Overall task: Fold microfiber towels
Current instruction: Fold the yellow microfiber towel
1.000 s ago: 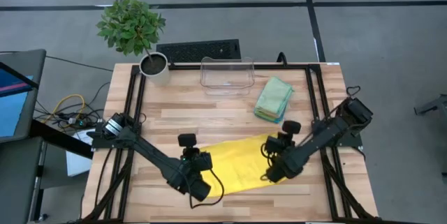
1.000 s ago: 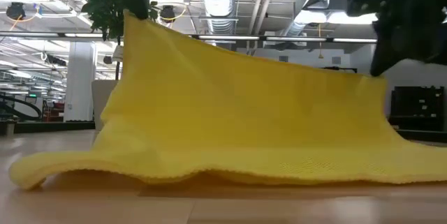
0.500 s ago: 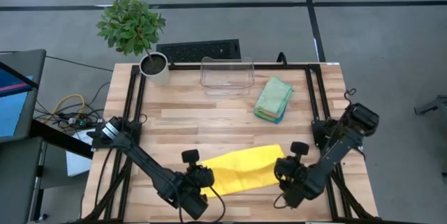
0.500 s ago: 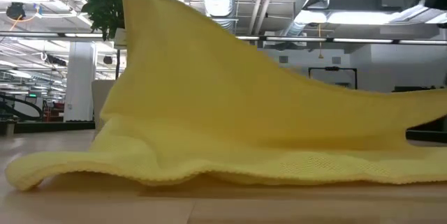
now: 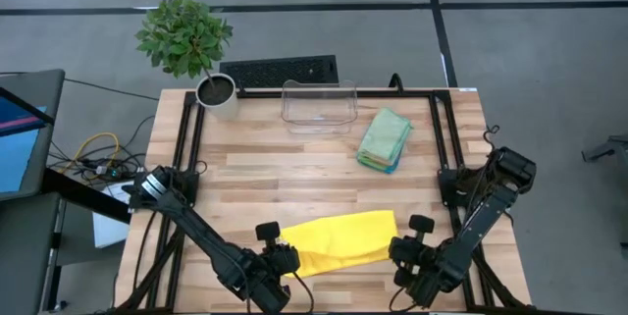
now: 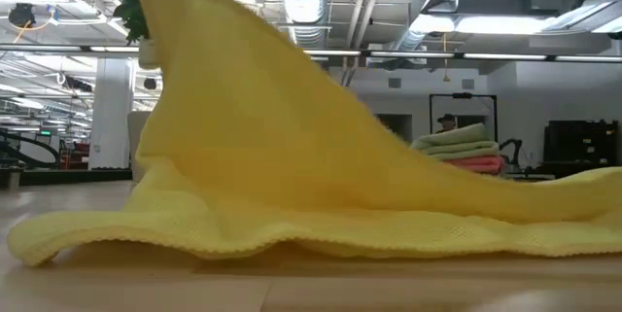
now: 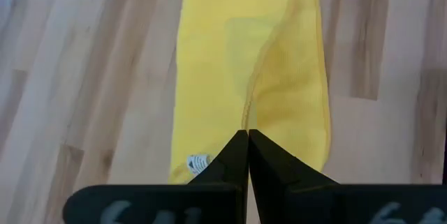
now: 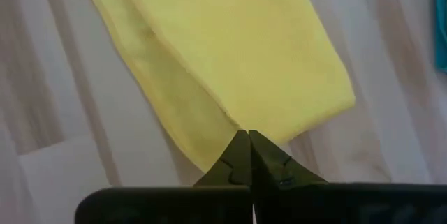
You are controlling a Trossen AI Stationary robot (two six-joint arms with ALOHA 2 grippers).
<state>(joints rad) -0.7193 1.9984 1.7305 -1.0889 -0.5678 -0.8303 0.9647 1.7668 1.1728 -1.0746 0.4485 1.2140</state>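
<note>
Grippers (image 7: 247, 135) (image 8: 244, 135) pinch soft, ribbed yellow towel (image 5: 341, 241) doubled into a long strip.

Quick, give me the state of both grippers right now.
Left gripper: shut on the yellow towel, pinching its edge.
Right gripper: shut on the yellow towel, at its corner.

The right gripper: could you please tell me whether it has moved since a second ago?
Yes. The right gripper has moved toward the table's near edge, away from the clear bin.
</note>
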